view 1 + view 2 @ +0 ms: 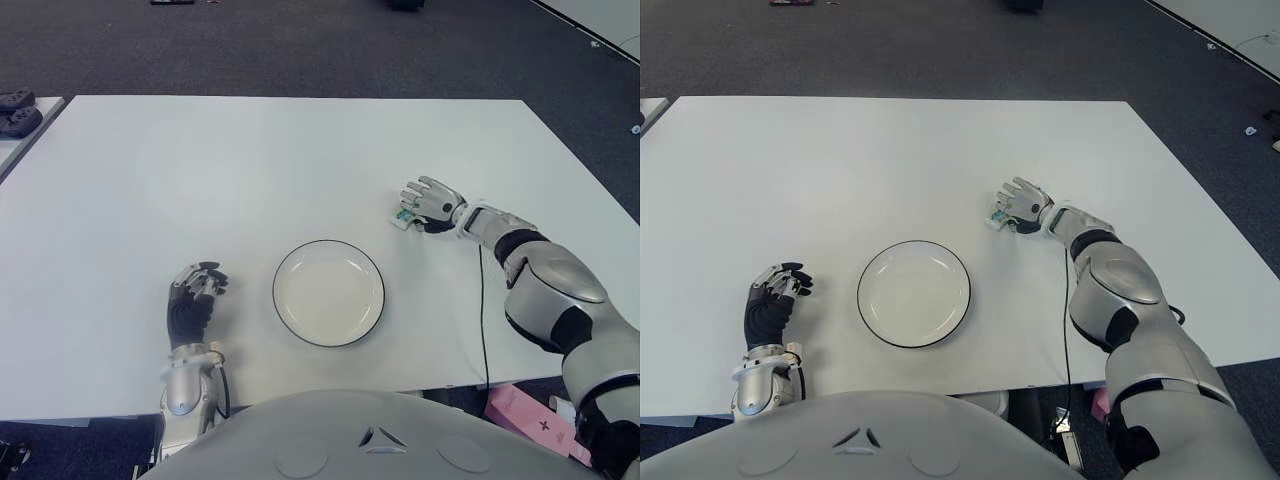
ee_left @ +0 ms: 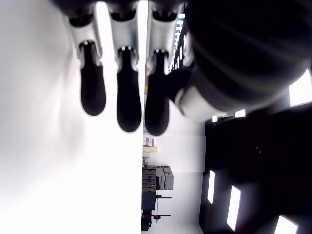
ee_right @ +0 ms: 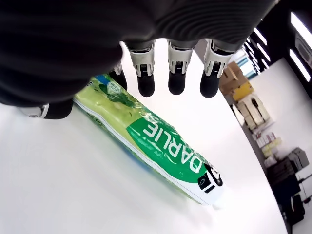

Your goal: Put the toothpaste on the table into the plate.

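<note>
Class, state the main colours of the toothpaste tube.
Green and white toothpaste tube, under the right hand; clearest in the right wrist view.

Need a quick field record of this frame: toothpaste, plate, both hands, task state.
toothpaste: Darlie tube, lying flat on the table, right of the plate
plate: white with dark rim, holds nothing
right robot hand: over the tube, fingers spread, not closed on it
left robot hand: idle, left of the plate
task state: tube not yet lifted
</note>
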Controlling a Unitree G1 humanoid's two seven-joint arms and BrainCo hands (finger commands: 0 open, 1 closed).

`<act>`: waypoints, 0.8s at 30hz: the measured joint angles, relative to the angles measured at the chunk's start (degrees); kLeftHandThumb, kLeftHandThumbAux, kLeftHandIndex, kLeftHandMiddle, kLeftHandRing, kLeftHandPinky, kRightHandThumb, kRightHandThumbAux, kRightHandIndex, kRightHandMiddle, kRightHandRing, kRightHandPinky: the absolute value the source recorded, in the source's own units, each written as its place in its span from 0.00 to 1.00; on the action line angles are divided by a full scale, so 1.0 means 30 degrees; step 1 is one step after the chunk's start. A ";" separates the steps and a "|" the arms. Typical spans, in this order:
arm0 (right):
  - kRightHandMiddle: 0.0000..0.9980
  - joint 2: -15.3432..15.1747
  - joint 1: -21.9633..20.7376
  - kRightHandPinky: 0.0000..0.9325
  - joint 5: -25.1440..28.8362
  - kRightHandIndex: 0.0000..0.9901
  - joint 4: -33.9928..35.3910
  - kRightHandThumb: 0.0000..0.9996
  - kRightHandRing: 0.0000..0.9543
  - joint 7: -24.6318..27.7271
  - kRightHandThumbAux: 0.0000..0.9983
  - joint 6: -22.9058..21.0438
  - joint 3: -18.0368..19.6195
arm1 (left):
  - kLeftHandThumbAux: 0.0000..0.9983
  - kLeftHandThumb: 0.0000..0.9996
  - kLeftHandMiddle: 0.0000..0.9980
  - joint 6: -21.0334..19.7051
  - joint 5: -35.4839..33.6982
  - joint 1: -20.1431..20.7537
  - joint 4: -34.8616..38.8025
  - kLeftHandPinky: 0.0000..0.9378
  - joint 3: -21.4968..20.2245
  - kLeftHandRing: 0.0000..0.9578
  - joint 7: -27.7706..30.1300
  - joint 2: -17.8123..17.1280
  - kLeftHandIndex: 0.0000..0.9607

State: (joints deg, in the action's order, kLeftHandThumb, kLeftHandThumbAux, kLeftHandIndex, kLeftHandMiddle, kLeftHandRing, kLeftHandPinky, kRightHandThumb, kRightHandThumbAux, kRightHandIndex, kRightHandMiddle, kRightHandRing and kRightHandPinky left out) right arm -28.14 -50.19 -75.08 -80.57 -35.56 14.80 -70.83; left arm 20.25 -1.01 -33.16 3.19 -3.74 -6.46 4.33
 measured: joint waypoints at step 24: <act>0.59 0.0427 0.0211 0.66 0.2659 0.48 0.0162 0.75 0.63 0.0066 0.31 0.2226 0.2287 | 0.72 0.69 0.57 0.1921 -0.1214 0.0241 -0.1283 0.56 -0.0105 0.56 0.1921 -0.0493 0.45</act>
State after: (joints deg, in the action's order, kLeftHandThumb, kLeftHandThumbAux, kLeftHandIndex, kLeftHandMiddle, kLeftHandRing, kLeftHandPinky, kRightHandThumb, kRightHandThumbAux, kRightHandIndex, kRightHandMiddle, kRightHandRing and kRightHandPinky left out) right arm -26.86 -49.56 -67.11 -80.08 -35.36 21.48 -63.97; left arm 26.02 -4.66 -32.43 -0.66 -4.05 -0.69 2.85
